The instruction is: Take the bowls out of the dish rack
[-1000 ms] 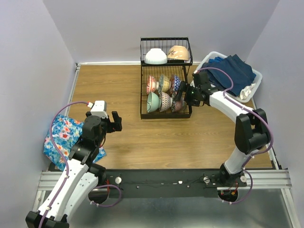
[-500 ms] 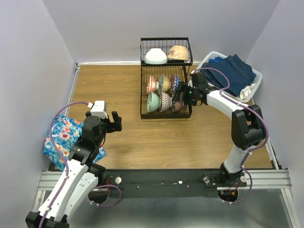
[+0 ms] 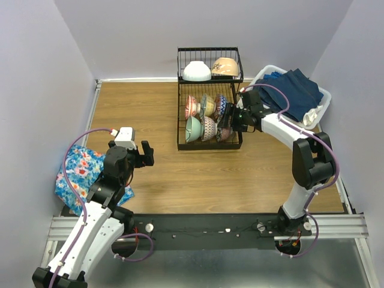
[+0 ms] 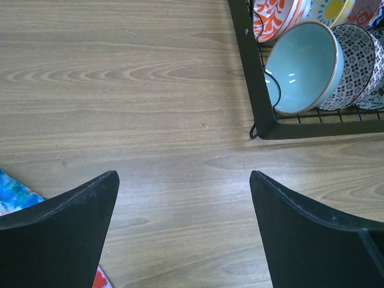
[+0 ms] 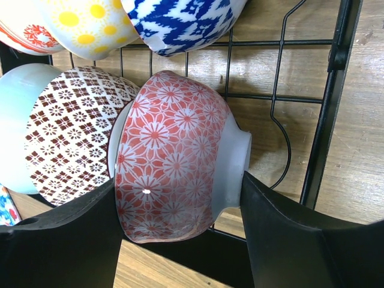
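The black wire dish rack (image 3: 210,146) stands at the back centre. Its lower tray holds several bowls on edge, among them a mint-green bowl (image 3: 192,128) and a red floral bowl (image 5: 174,156) at the front right. A white bowl (image 3: 197,71) and a beige bowl (image 3: 225,66) sit on the raised shelf. My right gripper (image 5: 179,180) reaches into the rack's right side (image 3: 226,127); its fingers press the red floral bowl's rim and foot. The bowl still rests in the rack. My left gripper (image 4: 184,174) is open and empty above the wooden table (image 3: 147,153), left of the rack.
A white basket of blue cloths (image 3: 294,93) stands right of the rack, behind my right arm. A floral cloth (image 3: 78,174) lies at the table's left edge under my left arm. The rack's front corner (image 4: 259,126) and the mint-green bowl (image 4: 300,75) show in the left wrist view.
My right gripper has closed on the red floral bowl. The left arm has not moved.
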Tool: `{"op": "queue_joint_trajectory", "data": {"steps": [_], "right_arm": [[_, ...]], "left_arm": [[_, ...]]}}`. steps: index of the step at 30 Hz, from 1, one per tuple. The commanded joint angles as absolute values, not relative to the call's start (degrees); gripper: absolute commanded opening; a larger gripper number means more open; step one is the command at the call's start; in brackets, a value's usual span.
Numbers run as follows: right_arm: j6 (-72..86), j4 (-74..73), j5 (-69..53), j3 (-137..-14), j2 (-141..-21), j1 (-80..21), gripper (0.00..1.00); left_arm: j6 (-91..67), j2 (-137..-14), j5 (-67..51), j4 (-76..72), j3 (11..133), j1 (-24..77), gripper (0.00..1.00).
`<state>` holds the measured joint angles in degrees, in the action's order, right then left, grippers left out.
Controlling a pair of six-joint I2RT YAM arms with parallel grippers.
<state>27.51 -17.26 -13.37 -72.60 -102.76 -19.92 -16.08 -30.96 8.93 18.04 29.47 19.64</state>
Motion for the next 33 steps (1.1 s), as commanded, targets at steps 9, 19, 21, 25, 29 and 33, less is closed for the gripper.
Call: {"op": "queue_joint_trajectory", "data": {"steps": [9,19,21,25,29,33], "right_arm": [[25.93,-20.82,-14.16,-76.1,-101.77,-21.35,0.36],[25.05,-27.33,-1.5,-81.73,-102.74,-25.48,0.18],[24.96,-28.21,-0.35,-82.26,-102.66,-25.84,0.15],[24.79,-29.44,2.98,-83.23,-102.31,-26.54,0.14],[24.43,-30.41,4.92,-83.85,-101.78,-26.63,0.14],[24.78,-29.89,5.89,-82.8,-99.68,-26.63,0.12]], "left_arm": [[-15.73,-30.32,7.91,17.23,29.79,19.86,0.99],[-15.82,-30.06,8.35,17.23,29.79,19.86,0.99],[-15.82,-30.14,8.26,17.23,29.79,19.86,0.99],[-15.82,-30.15,8.26,17.23,29.79,19.86,0.99],[-15.82,-30.15,8.44,17.14,29.71,19.86,0.99],[-15.91,-30.32,8.09,17.14,29.79,19.86,0.99]]}}
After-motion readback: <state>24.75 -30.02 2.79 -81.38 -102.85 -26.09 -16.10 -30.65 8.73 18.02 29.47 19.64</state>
